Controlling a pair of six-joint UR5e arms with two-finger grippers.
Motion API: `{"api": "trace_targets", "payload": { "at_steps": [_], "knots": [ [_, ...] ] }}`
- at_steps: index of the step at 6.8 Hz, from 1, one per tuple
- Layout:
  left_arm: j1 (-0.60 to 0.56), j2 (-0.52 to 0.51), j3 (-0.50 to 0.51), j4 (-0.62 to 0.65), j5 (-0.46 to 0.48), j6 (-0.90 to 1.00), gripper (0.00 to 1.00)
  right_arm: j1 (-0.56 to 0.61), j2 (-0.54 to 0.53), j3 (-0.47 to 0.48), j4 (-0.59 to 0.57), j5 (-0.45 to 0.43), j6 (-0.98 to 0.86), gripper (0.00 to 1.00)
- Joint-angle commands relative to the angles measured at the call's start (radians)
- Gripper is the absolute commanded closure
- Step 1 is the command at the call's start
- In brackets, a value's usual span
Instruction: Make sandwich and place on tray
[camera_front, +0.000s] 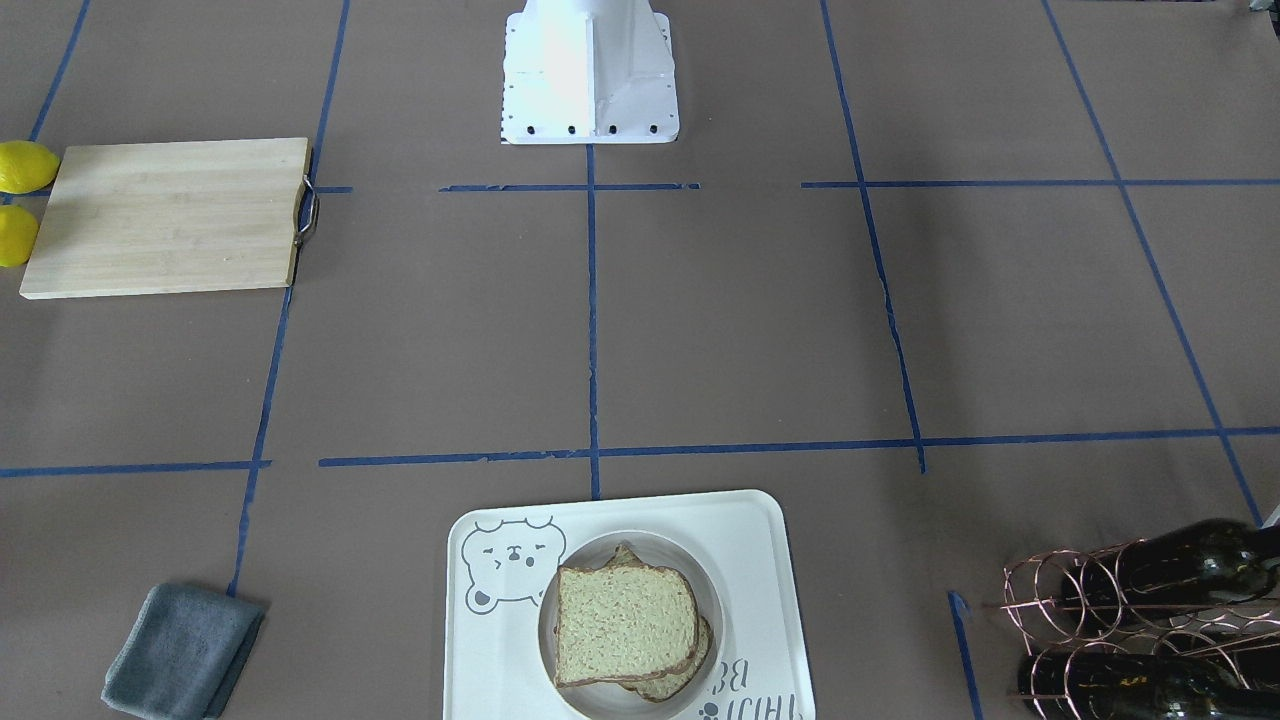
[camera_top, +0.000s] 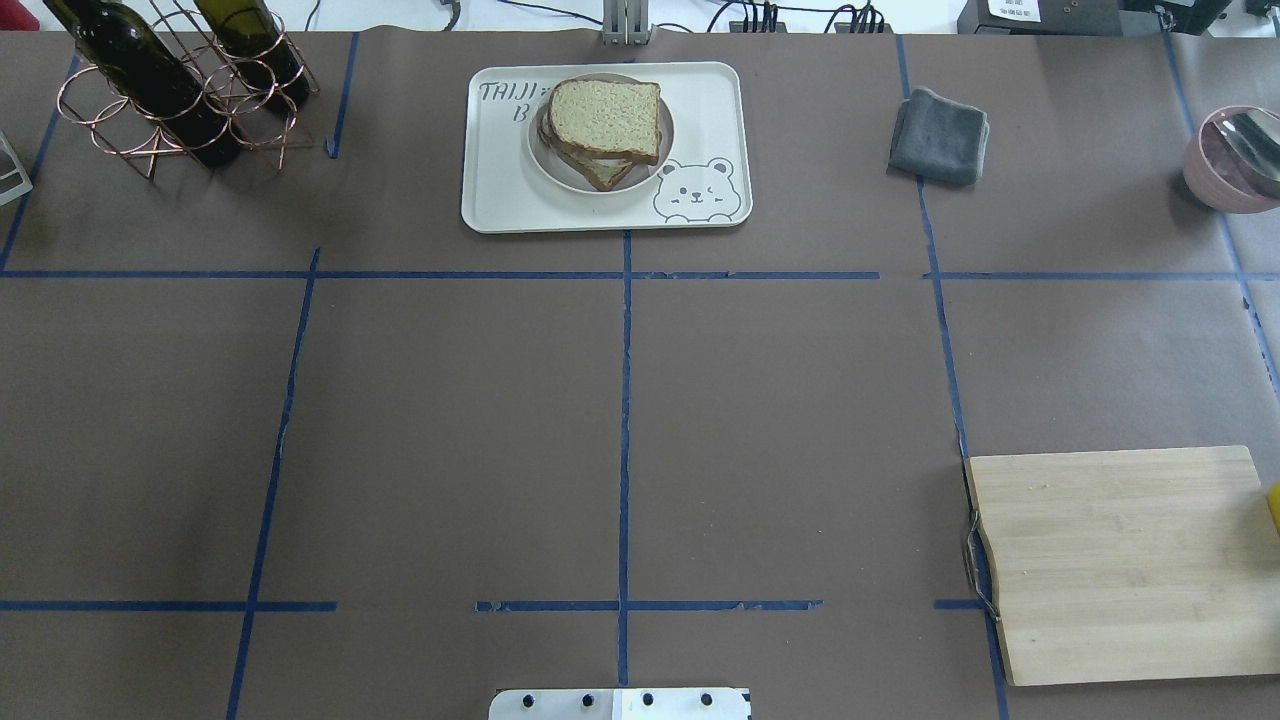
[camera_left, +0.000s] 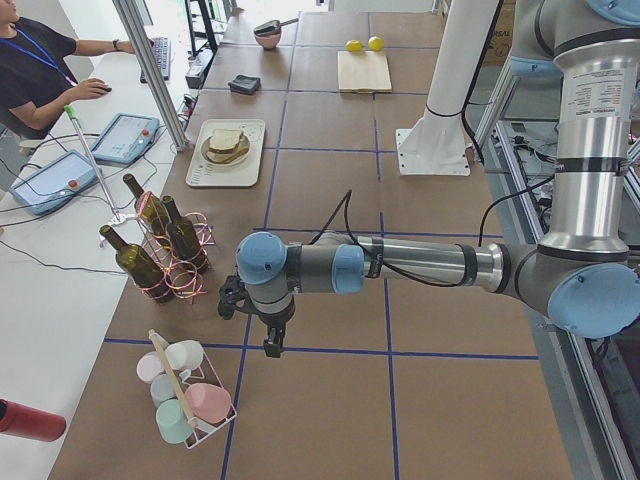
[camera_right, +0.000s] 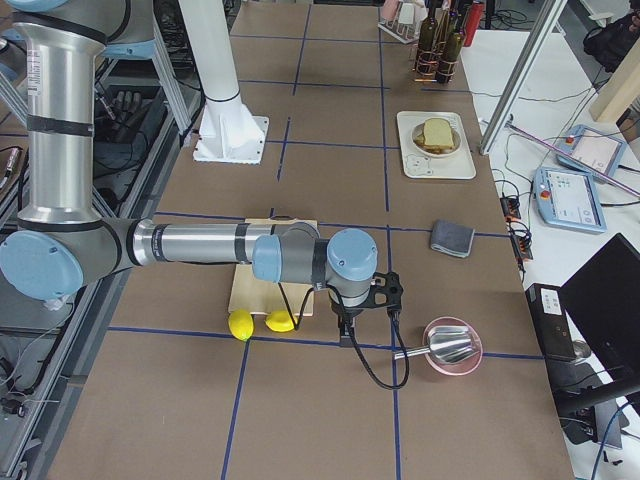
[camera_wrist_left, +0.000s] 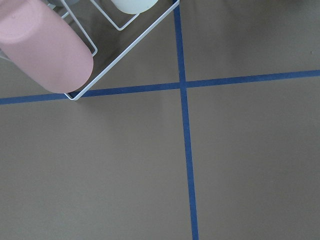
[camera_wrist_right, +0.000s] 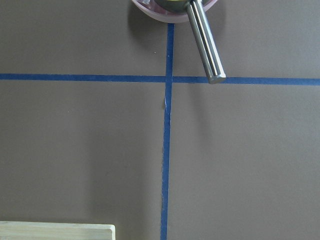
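Sandwich (camera_top: 603, 125) sits on a plate (camera_front: 712, 598) inside the tray (camera_top: 500, 200), at the far table edge, centre. We judge the task done. Only parking is left: hold both arms out at the table ends, well apart from the tray. Left pincer (camera_left: 262, 330) and right pincer (camera_right: 347, 322) show only in side views, so we cannot tell apart or together. Egg hidden between the slices, which sit skewed.

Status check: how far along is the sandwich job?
Done: the sandwich is stacked on a plate that sits on the tray. In hand: nothing seems under way; the left gripper hangs by the cup rack, the right gripper by the pink bowl, both far from the tray. Left: nothing obvious, though no filling shows between the slices.
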Motion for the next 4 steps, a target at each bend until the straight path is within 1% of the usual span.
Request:
{"api": "trace_targets", "payload": {
  "at_steps": [1, 2, 4],
  "knots": [
    [0.0, -0.001, -0.006, 0.008, -0.005, -0.005, 0.0, 0.007, 0.001, -0.012, 0.005, 0.005, 0.064, 0.0],
    [0.0, 0.001, -0.014, 0.008, 0.0, -0.005, 0.0, 0.007, 0.001, -0.008, 0.01, 0.034, 0.101, 0.0],
    [0.0, -0.001, -0.015, 0.007, 0.001, -0.007, 0.0, 0.007, 0.001, -0.005, 0.015, 0.037, 0.095, 0.0]
  ]
}}
